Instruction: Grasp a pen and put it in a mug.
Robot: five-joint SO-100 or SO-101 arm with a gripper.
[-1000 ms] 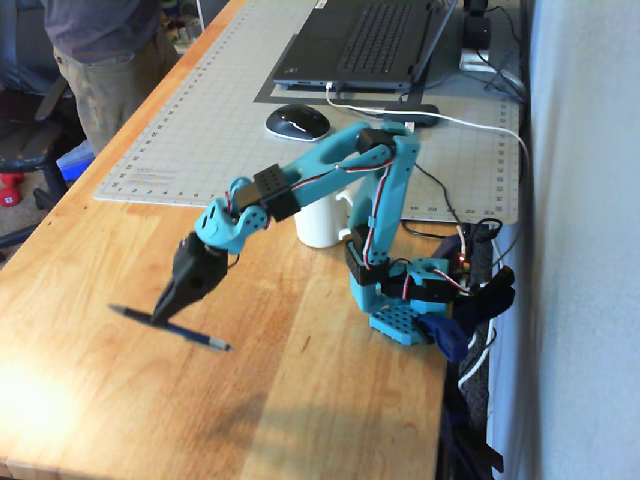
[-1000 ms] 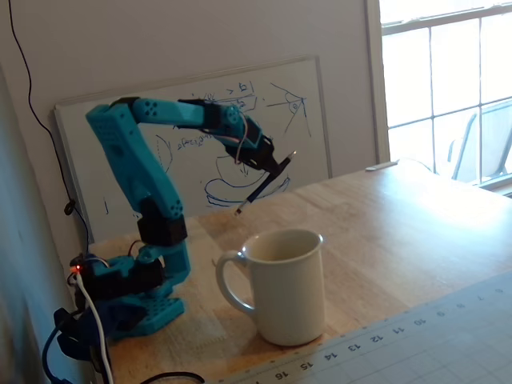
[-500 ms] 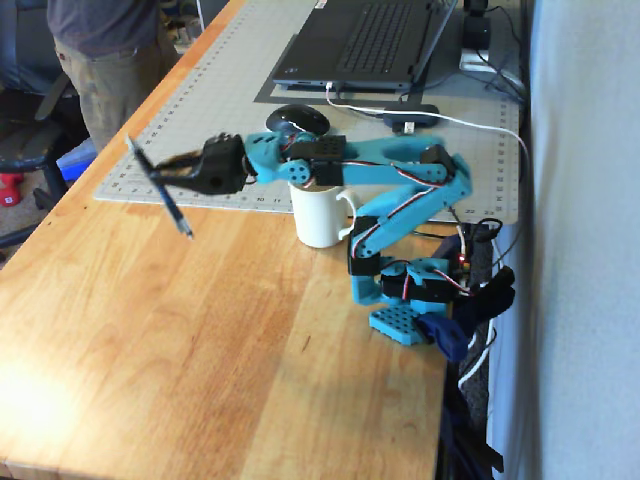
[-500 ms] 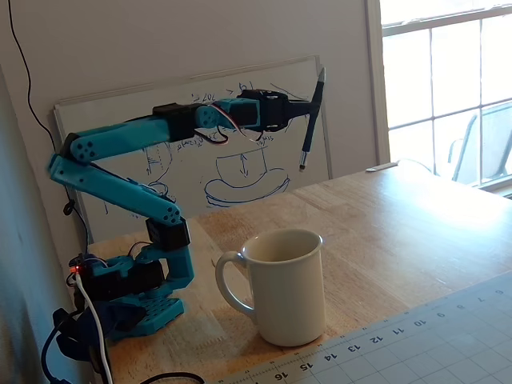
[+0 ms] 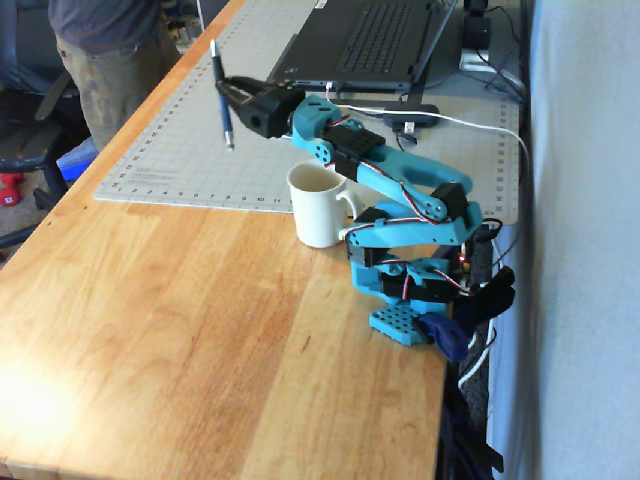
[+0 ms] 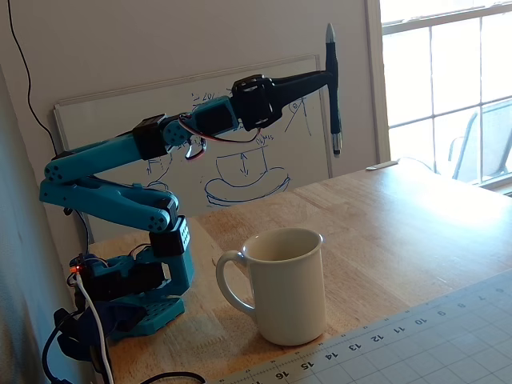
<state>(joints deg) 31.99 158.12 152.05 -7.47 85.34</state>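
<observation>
Wooden surface (image 5: 180, 330) stretches beneath me, a grey cutting mat (image 5: 190, 150) and a laptop (image 5: 365, 40) at its far end. My pincer (image 6: 328, 78) is clamped on the pen (image 6: 333, 88), holding it upright in the air, above and beyond the white mug (image 6: 284, 284) beside my base.

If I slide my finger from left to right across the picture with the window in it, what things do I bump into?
In that fixed view: the blue arm's base → the white mug → the pen held upright in the gripper → the window.
</observation>
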